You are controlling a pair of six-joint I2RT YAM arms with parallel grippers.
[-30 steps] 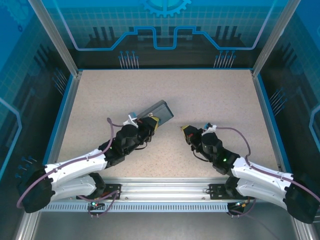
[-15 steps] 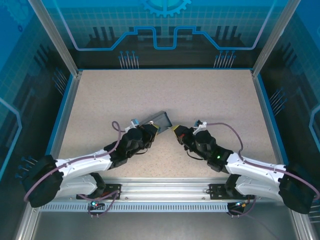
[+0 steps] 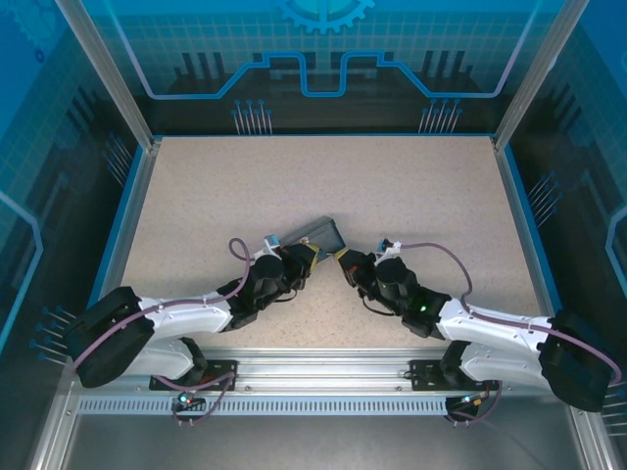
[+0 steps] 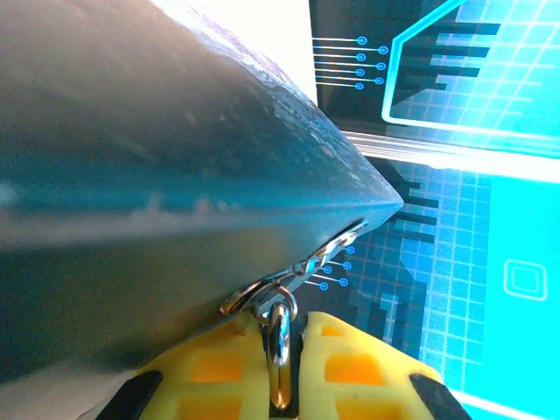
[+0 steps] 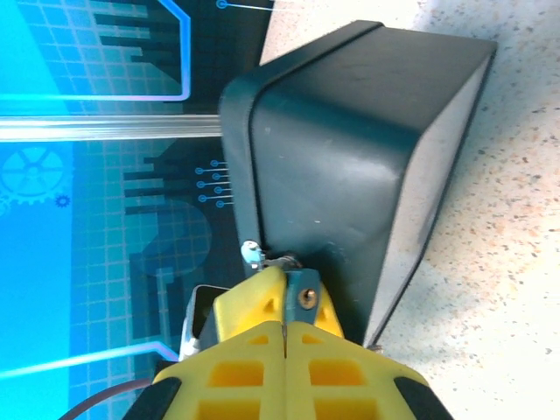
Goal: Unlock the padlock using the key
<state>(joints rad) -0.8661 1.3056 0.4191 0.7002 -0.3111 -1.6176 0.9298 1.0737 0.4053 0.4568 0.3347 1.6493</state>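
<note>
Steadying the box [image 3: 321, 233] for key entry, the left gripper [image 4: 278, 372] is pinching, nearly closed, the padlock at its latch. The right gripper [image 5: 284, 284], fully closed, is apparently holding the key [image 5: 278, 259] just beside the padlock [image 5: 251, 253] at the box's near end.

Table [image 3: 392, 186]: flat top, speckled beige, matte; seen close from the right wrist [image 5: 516, 227].
Edging [image 3: 125, 230]: blue strip along the left, far and right sides.
Near edge: aluminium rail [image 3: 323, 367] carrying both arm bases.
Box [image 3: 321, 233]: dark, rounded corners, near the table's middle, tilted; lower edge close over the surface [image 5: 350, 131], contact unclear.
</note>
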